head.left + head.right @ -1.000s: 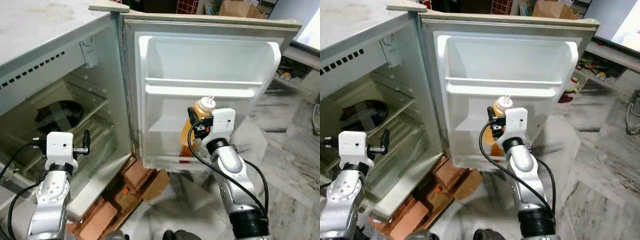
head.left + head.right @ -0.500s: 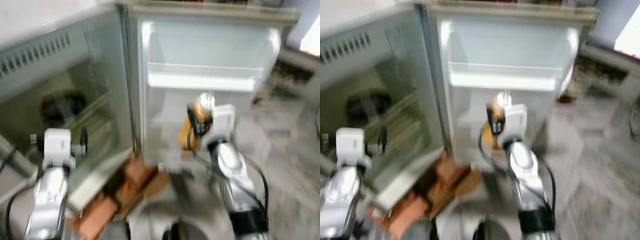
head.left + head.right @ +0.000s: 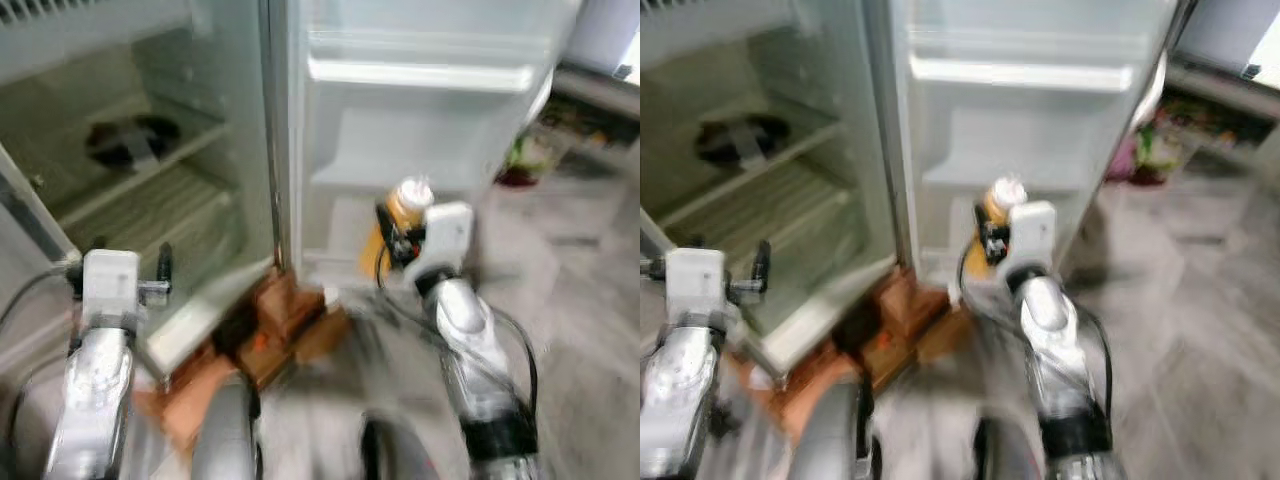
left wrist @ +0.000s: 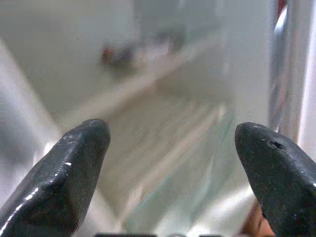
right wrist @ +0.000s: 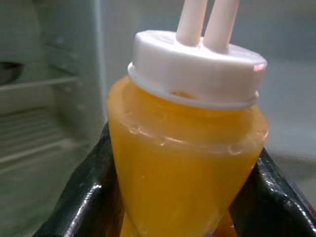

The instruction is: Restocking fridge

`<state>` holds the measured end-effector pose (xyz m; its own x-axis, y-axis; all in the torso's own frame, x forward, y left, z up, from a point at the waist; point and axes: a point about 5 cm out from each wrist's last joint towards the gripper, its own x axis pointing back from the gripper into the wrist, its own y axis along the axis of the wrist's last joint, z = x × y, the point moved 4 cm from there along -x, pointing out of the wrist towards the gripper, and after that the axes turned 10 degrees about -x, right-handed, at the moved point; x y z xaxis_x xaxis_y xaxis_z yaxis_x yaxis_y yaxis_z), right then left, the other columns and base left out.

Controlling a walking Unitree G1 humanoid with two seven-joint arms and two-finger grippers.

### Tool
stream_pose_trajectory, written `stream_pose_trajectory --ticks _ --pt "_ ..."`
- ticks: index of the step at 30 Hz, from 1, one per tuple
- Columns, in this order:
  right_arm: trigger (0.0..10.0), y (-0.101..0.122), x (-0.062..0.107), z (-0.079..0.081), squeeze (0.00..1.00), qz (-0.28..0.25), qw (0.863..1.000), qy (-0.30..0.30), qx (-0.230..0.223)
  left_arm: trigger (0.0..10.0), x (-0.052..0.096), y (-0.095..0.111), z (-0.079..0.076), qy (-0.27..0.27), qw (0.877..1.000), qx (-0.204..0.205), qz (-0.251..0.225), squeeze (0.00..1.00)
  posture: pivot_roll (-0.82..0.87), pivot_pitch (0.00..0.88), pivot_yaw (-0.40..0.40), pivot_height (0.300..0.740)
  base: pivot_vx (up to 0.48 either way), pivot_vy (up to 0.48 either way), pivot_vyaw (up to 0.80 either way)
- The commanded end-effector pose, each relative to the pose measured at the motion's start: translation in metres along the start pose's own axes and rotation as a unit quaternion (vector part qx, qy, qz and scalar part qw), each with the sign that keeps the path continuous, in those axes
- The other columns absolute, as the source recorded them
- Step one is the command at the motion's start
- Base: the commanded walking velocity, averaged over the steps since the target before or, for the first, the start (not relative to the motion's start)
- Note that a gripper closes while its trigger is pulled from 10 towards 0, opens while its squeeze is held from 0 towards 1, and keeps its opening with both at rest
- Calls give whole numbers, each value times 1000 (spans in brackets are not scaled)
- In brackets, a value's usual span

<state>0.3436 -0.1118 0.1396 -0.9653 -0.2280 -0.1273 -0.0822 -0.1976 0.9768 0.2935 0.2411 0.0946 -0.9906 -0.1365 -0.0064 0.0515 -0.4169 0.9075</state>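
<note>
You have the sauce bottle (image 5: 185, 163) clamped in your right gripper (image 3: 392, 238), both black fingers (image 5: 81, 197) pressed against its sides below the white cap (image 5: 197, 69). It hangs in front of the open fridge door (image 3: 420, 130), near the lower door shelf (image 3: 400, 180). The bottle looks nearly full of orange liquid, so expect some weight, and the plastic wall probably gives if squeezed hard. That smooth body could slip, so hold it at the wide belly, not the tapered neck, and keep it upright so the twin nozzles stay on top. Your left gripper (image 4: 170, 163) is spread wide with nothing in it, facing the fridge interior (image 3: 150, 190) and its ribbed shelf (image 4: 163, 148).
</note>
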Motion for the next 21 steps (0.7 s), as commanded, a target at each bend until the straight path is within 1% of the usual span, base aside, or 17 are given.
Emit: stream_pose_trajectory --ticks 1,8,12,21 --pt "10000 3 -1 1 0 -6 1000 6 5 10000 -4 7 -1 -5 1000 -8 -13 0 97 74 -42 618 356 0 0" --pt "10000 4 -2 0 0 -9 1000 8 9 10000 -6 10 -2 -6 1000 -8 -19 0 92 75 -42 618 395 0 0" --pt "10000 2 -1 4 0 -6 1000 25 11 10000 -7 8 -3 -7 1000 -7 -20 0 89 78 -47 618 441 0 0" --pt "10000 0 -2 7 0 -3 999 33 12 10000 -6 8 -4 -6 1000 -4 -21 0 91 80 -50 618 480 0 0"
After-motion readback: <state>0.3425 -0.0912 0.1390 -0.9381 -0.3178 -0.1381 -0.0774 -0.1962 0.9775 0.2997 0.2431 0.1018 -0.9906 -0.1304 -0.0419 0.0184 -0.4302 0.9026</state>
